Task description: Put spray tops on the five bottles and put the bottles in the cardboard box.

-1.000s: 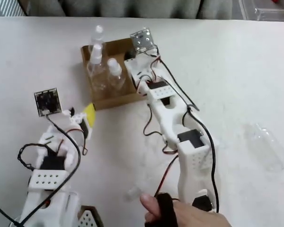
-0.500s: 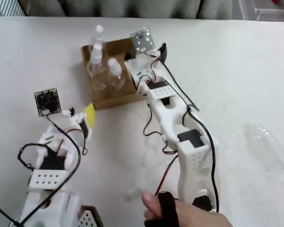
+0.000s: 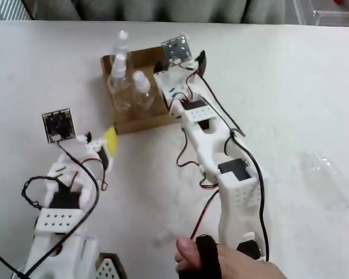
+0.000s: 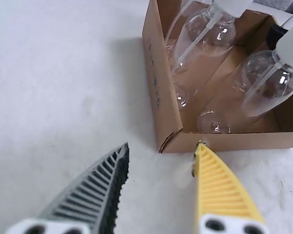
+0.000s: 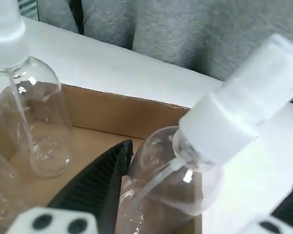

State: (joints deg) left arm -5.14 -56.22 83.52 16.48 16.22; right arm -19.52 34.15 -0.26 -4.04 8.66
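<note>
Bottles (image 3: 141, 93) with spray tops stand in the cardboard box (image 3: 134, 125) toward the far edge of the desk (image 3: 279, 87). Our right tool (image 3: 180, 63) is spread wide around another capped bottle (image 5: 171, 190) at the box's right wall. Our left tool (image 4: 162, 148) gapes empty beside the box's near corner. We see a clear bottle (image 3: 328, 180) lying well apart on open desk.

We see two white plastic arms, the left arm (image 3: 58, 220) at 7 o'clock and the right arm (image 3: 208, 138) near centre, each with black motor blocks (image 3: 232, 168), looping black and red cables (image 3: 218, 106) and a square wrist camera board (image 3: 58, 125), the left gripper (image 4: 162, 146) having ribbed fingers (image 4: 95, 195), one black, one yellow.
</note>
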